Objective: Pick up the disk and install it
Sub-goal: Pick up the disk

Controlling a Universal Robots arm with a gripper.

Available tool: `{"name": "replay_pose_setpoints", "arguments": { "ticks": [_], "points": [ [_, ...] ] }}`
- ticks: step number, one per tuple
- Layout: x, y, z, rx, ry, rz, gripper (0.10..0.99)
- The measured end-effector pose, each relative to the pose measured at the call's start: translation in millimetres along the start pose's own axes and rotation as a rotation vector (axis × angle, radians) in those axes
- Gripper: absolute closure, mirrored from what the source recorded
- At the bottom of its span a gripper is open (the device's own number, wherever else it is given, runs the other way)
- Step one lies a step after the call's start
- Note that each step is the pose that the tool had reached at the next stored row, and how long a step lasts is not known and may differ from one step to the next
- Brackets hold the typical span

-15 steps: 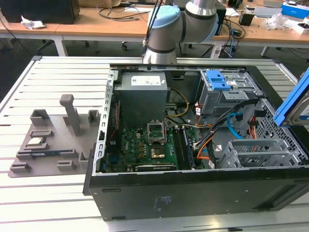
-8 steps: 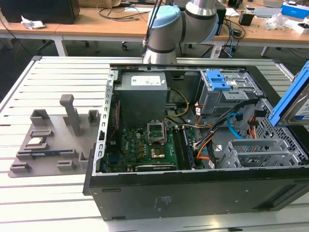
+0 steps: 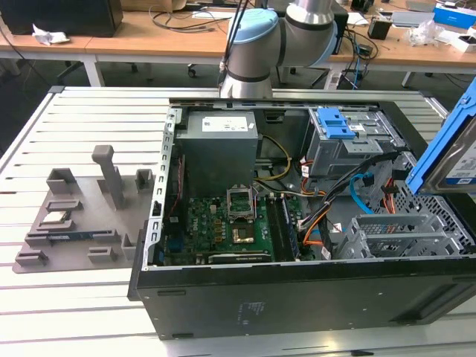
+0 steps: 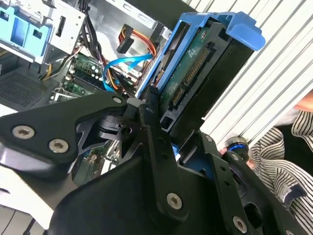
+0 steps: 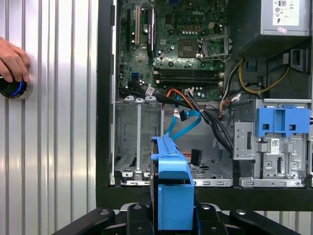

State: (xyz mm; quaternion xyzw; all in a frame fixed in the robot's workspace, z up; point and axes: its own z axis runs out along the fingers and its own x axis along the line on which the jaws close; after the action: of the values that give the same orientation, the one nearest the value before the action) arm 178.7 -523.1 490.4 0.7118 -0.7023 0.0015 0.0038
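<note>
Holding the rectangular silver metal disk in its bright blue plastic bracket (image 5: 171, 191) edge-on, the black pincer (image 5: 172, 210) is clenched on its two broad faces, over the rim of the open black computer case (image 3: 297, 305). Keeping the disk square to the empty silver drive cage (image 5: 138, 142) seems wisest. Blue flat cables (image 5: 182, 125) crowd the cage's side; freer room lies over the slatted aluminium bench (image 3: 89, 111).

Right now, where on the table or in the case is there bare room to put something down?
In the exterior view, bare table slats lie beyond the grey tray and in front of it. Inside the case, the metal cage looks empty. Cables crowd the space beside the cage.
</note>
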Motion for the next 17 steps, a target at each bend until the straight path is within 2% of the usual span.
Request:
{"name": "replay_pose_setpoints", "arguments": {
  "ticks": [6,8,9,11,12,14,17],
  "points": [
    [-0.2,17.2,0.3,0.0,0.0001,0.0,0.722],
    [0.6,19.8,0.8,0.0,0.0002,0.0,0.722],
    [1.6,20.0,1.0,0.0,-0.0053,0.001,0.722],
    [2.3,20.2,1.0,0.0,-0.0328,0.003,0.722],
    [2.8,20.2,1.1,0.0,-0.0386,0.004,0.722],
    [3.6,20.2,1.7,0.001,-0.0409,0.009,0.722],
    [3.6,20.2,4.9,0.001,-0.0372,0.047,0.722]
  ]
}}
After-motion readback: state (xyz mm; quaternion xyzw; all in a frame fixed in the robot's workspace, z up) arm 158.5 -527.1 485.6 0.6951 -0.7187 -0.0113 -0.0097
